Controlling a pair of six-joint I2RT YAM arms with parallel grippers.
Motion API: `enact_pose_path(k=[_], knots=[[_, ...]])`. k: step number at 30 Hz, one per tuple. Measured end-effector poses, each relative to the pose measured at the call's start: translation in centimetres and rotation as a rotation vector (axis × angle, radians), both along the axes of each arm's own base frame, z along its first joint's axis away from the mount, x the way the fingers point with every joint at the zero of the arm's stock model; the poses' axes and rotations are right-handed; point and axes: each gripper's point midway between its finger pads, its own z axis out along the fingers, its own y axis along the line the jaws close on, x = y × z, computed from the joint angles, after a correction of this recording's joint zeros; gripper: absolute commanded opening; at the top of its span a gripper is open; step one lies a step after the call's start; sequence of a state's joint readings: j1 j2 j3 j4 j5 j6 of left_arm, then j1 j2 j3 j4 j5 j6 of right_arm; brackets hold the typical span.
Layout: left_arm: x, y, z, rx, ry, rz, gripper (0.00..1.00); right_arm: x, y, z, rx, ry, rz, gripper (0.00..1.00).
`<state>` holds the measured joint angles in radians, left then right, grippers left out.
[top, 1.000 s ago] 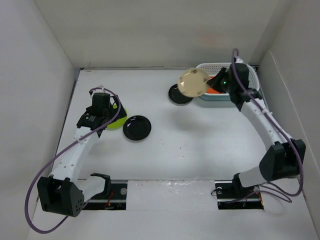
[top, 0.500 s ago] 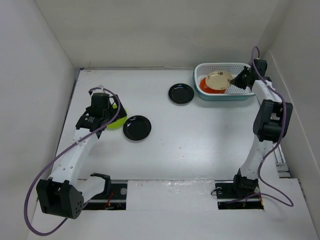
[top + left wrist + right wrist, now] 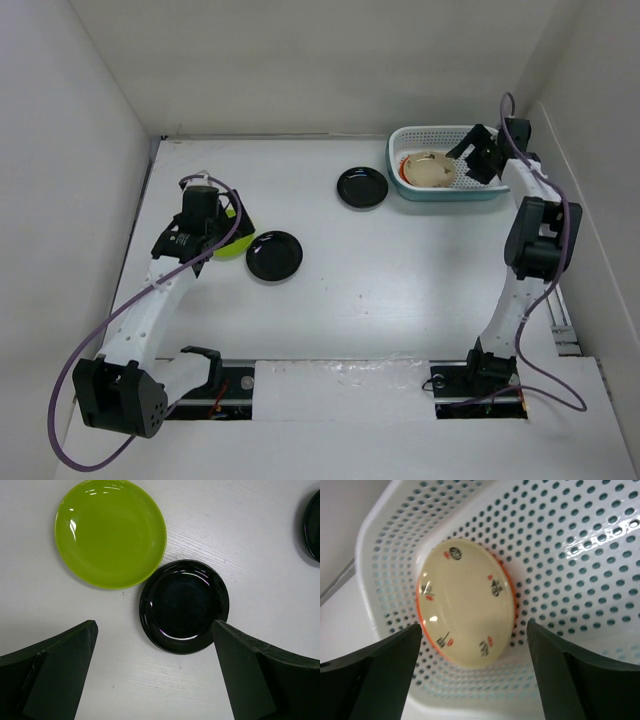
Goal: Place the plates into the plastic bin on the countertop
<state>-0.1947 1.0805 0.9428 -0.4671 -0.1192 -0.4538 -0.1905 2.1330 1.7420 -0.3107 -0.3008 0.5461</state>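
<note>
Countertop [image 3: 400, 290] bears the bin [image 3: 440, 132], cream plate [image 3: 428, 168] on orange plate [image 3: 514, 611] inside; left hand [image 3: 153, 630], right hand [image 3: 474, 626] apart

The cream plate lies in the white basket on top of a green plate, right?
Not green. The cream plate lies in the white basket on top of an orange plate; its rim shows in the right wrist view.

Dark marks [image 3: 495, 586] on cream plate [image 3: 465, 602], illegible, no readable text
</note>
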Motion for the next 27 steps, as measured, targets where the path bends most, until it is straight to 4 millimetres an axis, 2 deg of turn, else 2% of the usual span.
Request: enact_pose_path(k=[1,3,5,6,7,9,11,12,14,16,17,19,21,24,27], knots=[[0.0,0.0,0.0,-0.001,0.001,-0.001,1.0,-0.5,0.2,0.9,-0.003,-0.011,-0.004,1.0],[0.0,-0.1,0.0,-0.002,0.001,-0.004,1.0,-1.4,1.0,3.7,-0.018,-0.053,0.001,1.0],[0.0,-0.1,0.0,-0.003,0.001,-0.006,1.0,-2.4,2.9,7.7,-0.051,-0.127,0.015,1.0],[0.0,-0.1,0.0,-0.004,0.001,-0.006,1.0,-3.1,4.5,10.0,-0.068,-0.171,0.034,1.0],[0.0,-0.1,0.0,-0.002,0.001,-0.004,1.0,-4.0,6.6,12.1,-0.082,-0.215,0.062,1.0],[0.0,0.2,0.0,0.006,0.0,0.007,1.0,-6.5,12.2,15.5,-0.1,-0.315,0.148,1.0],[0.1,0.7,0.0,0.022,-0.003,0.035,1.0,-10.7,20.0,16.9,-0.081,-0.381,0.296,1.0],[0.1,1.0,0.0,0.031,-0.004,0.056,1.0,-13.0,23.9,16.6,-0.062,-0.399,0.376,0.99],[-0.1,1.8,-0.1,0.05,0.0,0.1,1.0,-17.6,30.8,13.8,-0.013,-0.37,0.539,0.96],[-0.2,2.4,-0.2,0.065,0.003,0.135,1.0,-20.9,34.7,8.7,0.011,-0.272,0.632,0.96],[-0.3,2.6,-0.2,0.071,0.005,0.149,1.0,-21.9,35.7,5.7,0.007,-0.206,0.65,0.96],[-0.4,3.0,-0.1,0.079,0.002,0.17,1.0,-23.3,36.2,-0.1,-0.016,-0.075,0.657,0.95],[-0.6,3.3,0.3,0.08,-0.009,0.184,1.0,-24.4,36.2,-4.3,-0.033,0.028,0.652,0.94],[-0.8,3.5,1.1,0.075,-0.04,0.196,1.0,-25.1,36.8,-7.1,-0.034,0.088,0.659,0.87],[-0.9,3.5,1.6,0.069,-0.058,0.202,1.0,-24.7,38.9,-6.7,0.027,0.051,0.691,0.79]])
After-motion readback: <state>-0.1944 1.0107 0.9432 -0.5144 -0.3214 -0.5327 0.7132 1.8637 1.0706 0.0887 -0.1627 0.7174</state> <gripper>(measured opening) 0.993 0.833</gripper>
